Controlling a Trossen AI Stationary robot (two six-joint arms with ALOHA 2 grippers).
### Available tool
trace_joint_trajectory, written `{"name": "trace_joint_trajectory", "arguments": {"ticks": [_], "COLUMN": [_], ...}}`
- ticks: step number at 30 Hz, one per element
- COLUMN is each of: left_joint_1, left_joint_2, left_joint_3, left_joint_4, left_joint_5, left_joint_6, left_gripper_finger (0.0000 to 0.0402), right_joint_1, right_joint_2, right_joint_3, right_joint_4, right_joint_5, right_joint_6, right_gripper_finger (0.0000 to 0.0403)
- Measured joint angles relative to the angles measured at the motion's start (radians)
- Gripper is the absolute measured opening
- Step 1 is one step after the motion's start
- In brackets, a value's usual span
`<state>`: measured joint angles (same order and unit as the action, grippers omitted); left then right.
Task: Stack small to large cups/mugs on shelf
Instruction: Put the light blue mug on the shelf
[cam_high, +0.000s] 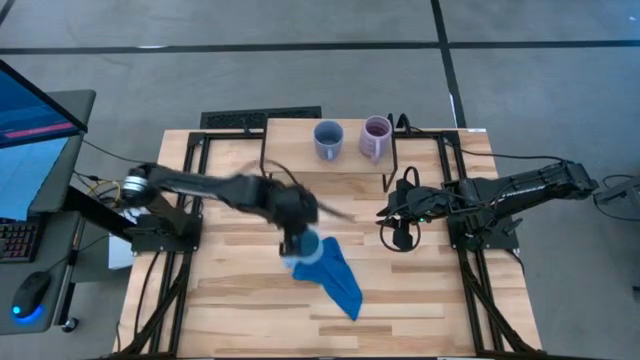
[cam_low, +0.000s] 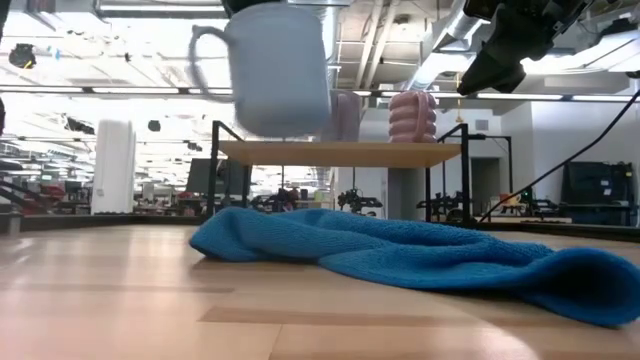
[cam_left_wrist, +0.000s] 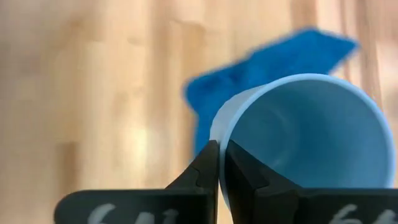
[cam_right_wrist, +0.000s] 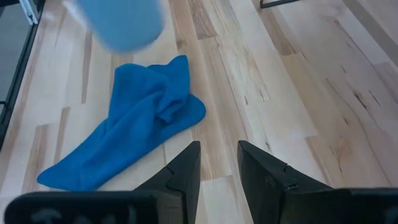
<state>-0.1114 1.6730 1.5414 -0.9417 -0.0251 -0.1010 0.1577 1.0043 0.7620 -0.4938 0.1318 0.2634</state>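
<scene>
Bright light blue mug (cam_low: 277, 68) in the air above the blue cloth (cam_high: 335, 272), near the table's (cam_high: 230, 300) middle, clear of the surface. Left gripper (cam_left_wrist: 219, 163) pinches its rim. Grey-blue mug (cam_high: 328, 139) and pale purple mug (cam_high: 376, 138) stand side by side on the shelf (cam_low: 340, 152) at the far edge. Right gripper (cam_right_wrist: 218, 163) hovers right of centre, fingers slightly parted, holding nothing.

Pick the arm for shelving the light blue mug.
Left. Its claw already grips the light blue mug by the rim, lifted above the blue cloth. The right claw is empty, hovering over the table.
</scene>
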Motion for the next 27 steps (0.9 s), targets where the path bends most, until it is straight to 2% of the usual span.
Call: {"name": "trace_joint_trajectory", "arguments": {"ticks": [7, 9, 13, 19, 27], "left_joint_1": [0.159, 0.217, 0.349, 0.5, 0.609], "left_joint_2": [-0.22, -0.259, -0.293, -0.246, -0.057], "left_joint_3": [0.0, 0.001, 0.01, 0.12, 0.357], "left_joint_4": [-0.037, -0.044, -0.061, -0.151, -0.359], "left_joint_5": [-0.1, -0.135, -0.141, -0.137, -0.133], "left_joint_6": [-0.103, -0.104, -0.103, -0.077, -0.053], "left_gripper_finger": [0.0, 0.0, 0.0, 0.0, 0.0], "right_joint_1": [0.0, 0.0, -0.001, -0.001, -0.001], "right_joint_2": [0.0, 0.0, 0.0, 0.0, 0.0], "right_joint_3": [0.0, 0.0, 0.0, 0.0, 0.0], "right_joint_4": [0.0, 0.0, 0.0, 0.004, 0.004], "right_joint_5": [0.0, 0.0, 0.0, 0.0, 0.0], "right_joint_6": [0.0, 0.0, 0.0, 0.0, 0.025], "right_gripper_finger": [0.0128, 0.0128, 0.0128, 0.0128, 0.0128]}}
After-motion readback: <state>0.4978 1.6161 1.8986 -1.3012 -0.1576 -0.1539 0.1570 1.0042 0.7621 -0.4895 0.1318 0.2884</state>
